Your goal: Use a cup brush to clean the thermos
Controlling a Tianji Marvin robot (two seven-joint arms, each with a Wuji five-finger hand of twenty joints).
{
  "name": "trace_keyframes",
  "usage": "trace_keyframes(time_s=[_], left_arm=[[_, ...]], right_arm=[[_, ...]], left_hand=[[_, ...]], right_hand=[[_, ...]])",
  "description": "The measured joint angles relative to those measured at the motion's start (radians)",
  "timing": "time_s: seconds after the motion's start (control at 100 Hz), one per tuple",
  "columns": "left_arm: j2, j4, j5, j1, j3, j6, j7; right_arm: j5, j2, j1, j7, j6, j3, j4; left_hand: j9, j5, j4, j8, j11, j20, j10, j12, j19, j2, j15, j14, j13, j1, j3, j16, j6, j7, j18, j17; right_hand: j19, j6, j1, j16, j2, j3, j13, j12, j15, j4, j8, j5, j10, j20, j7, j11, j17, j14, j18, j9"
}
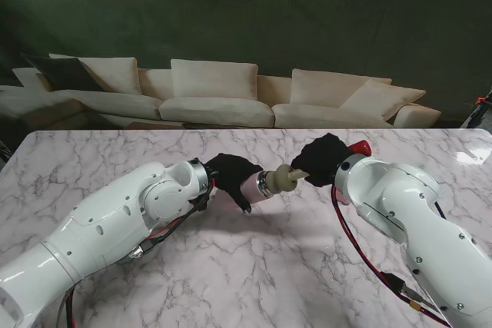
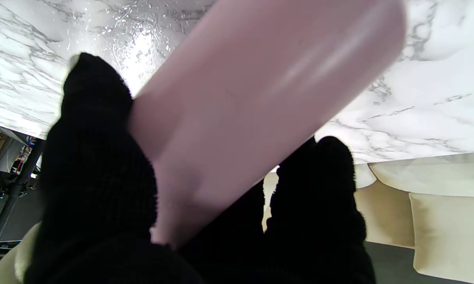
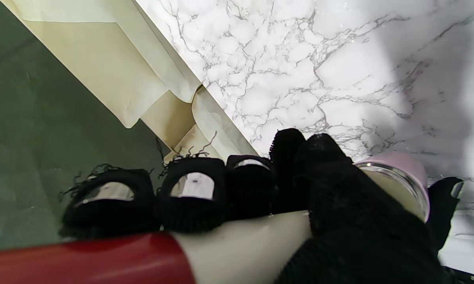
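Marble table (image 1: pixel 254 266), left hand (image 1: pixel 229 173) gripping thermos (image 1: pixel 260 187), brush (image 1: pixel 288 177) inserted

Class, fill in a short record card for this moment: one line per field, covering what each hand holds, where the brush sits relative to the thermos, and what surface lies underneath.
Left hand: shut on the pink thermos, held on its side above the table, mouth toward the right hand
Right hand: shut on the cup brush, by its cream and red handle
Brush position: head at the thermos mouth; depth inside cannot be told
Surface: white marble table
Background: cream sofa
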State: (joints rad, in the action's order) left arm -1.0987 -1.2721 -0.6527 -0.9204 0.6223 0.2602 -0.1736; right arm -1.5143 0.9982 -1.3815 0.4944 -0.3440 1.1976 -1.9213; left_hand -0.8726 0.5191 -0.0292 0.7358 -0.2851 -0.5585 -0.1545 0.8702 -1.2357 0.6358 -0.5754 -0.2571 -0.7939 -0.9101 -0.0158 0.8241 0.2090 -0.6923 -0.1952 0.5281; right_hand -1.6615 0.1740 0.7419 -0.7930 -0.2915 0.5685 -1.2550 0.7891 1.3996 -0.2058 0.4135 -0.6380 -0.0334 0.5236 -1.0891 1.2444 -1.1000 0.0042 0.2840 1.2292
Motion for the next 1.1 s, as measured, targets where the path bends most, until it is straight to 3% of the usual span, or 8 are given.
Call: trace_keyframes(time_s=[0.15,0.16,0.57,1.1], left_arm=[[0.0,0.0,0.0,0.0,0.0,-0.002,0.0],[0.0,0.0,0.0,0.0,0.0,-0.002,0.0],[-0.003,0.0,-0.003,-0.016,0.016,-0.003,0.027],[0.001,0.002,-0.012,-0.024,0.024,0.007,0.036]], right_arm=[[-0.011,-0.001,0.023,0.008,0.009,-0.033,0.014],[-0.011,-0.001,0.024,0.009,0.011,-0.035,0.015],[-0.019,0.0,0.069,0.017,0.064,-0.112,0.054],[0.007,-0.001,0.129,0.045,0.118,-0.2,0.099]], left_hand=[[0.0,0.0,0.0,0.0,0.0,0.0,0.0,0.0,0.0,0.0,0.0,0.0,0.0,0.0,0.0,0.0,0.0,0.0,0.0,0.0],[0.0,0.009,0.0,0.0,-0.003,-0.002,-0.005,0.001,-0.041,0.0,0.0,-0.006,-0.003,0.0,0.0,0.002,0.0,0.012,0.0,0.039],[0.0,0.023,0.0,0.0,-0.047,-0.012,-0.021,0.024,-0.156,0.0,-0.01,-0.018,-0.034,0.001,-0.008,0.026,0.001,0.02,-0.002,0.143],[0.0,0.033,0.01,0.0,-0.064,-0.012,-0.031,0.038,-0.157,0.0,-0.025,-0.028,-0.043,0.001,-0.008,0.03,0.016,0.025,-0.01,0.15]], right_hand=[[0.0,0.0,0.0,0.0,0.0,0.0,0.0,0.0,0.0,0.0,0.0,0.0,0.0,0.0,0.0,0.0,0.0,0.0,0.0,0.0],[0.0,0.0,0.0,0.0,0.0,0.0,0.0,0.0,0.0,0.0,0.001,0.0,-0.005,0.0,0.002,0.0,-0.005,-0.001,-0.007,0.001],[0.0,0.0,0.0,0.0,0.0,0.0,0.0,0.004,0.004,0.0,0.003,0.0,-0.005,0.0,0.011,0.0,-0.008,-0.002,-0.014,0.001],[0.0,0.0,0.0,0.0,0.008,-0.001,0.0,0.009,0.006,0.0,0.003,0.0,-0.006,0.0,0.013,0.0,-0.009,-0.003,-0.015,0.001]])
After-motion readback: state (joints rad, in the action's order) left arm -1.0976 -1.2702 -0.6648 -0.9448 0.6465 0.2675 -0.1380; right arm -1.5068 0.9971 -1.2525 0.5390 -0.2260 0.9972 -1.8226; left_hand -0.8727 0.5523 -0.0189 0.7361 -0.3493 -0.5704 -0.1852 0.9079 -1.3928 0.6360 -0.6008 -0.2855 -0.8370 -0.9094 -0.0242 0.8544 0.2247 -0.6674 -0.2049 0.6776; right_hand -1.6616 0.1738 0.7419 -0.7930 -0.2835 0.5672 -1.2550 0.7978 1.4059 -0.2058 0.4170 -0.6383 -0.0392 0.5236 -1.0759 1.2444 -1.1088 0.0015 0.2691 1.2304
